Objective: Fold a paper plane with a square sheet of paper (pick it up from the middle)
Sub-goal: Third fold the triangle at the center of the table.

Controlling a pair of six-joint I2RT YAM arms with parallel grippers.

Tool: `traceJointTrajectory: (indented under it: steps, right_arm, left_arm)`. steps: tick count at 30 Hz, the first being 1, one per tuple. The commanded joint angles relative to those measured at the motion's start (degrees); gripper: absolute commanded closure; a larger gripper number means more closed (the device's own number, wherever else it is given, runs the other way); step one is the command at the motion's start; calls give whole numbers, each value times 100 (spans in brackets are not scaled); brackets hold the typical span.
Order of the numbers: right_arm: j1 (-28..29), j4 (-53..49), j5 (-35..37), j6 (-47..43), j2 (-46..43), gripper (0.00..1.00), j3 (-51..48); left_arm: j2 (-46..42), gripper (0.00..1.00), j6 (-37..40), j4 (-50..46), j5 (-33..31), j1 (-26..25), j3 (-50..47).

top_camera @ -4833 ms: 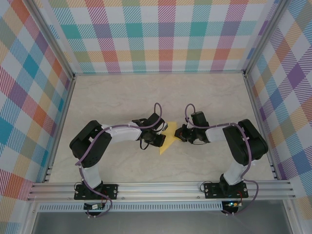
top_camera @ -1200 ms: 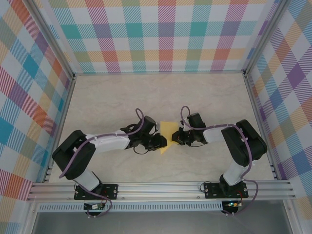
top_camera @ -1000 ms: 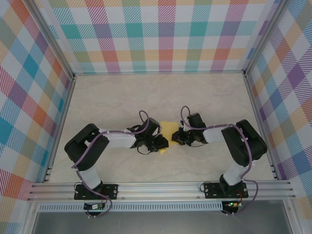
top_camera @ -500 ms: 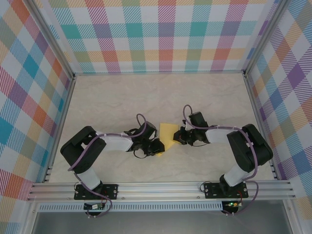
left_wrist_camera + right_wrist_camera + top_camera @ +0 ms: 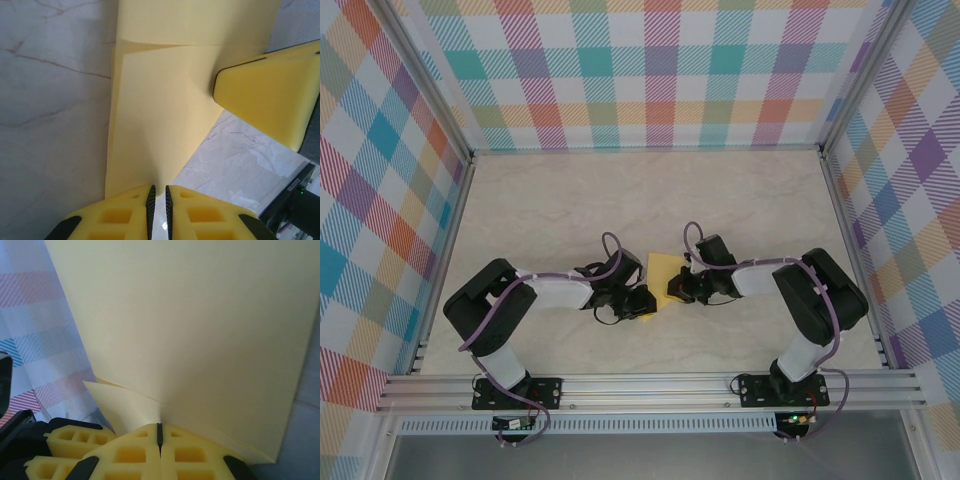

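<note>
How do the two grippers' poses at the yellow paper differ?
The left gripper is part open at the narrow tip of the paper, with a thin slit showing between its fingers; the right gripper is shut tight on a broad part. Left sits at the paper's near end, right at its right side. Only the right grips the sheet.

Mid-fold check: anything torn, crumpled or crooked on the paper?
Nothing stands out. The paper looks clean and untorn, gripped by the right claw only. One small flap sticks out beside the right claw's grip, likely just a folded layer.
</note>
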Motion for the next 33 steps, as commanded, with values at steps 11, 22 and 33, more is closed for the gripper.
traceJointTrajectory:
  steps: [11,22,33]
  right_arm:
    - [-684,193,445,-286,-7,93,-219]
    - [-770,-605,640,-417,-1036,81,24]
    - [-763,-895,122,-310,-1223,57,-165]
  left_arm:
    - [-198,83,296,-864,-211,-40,-289]
    - [-770,79,442,-904,-80,-39,-230]
    - [-1131,72,824,-1497,-829,122,685]
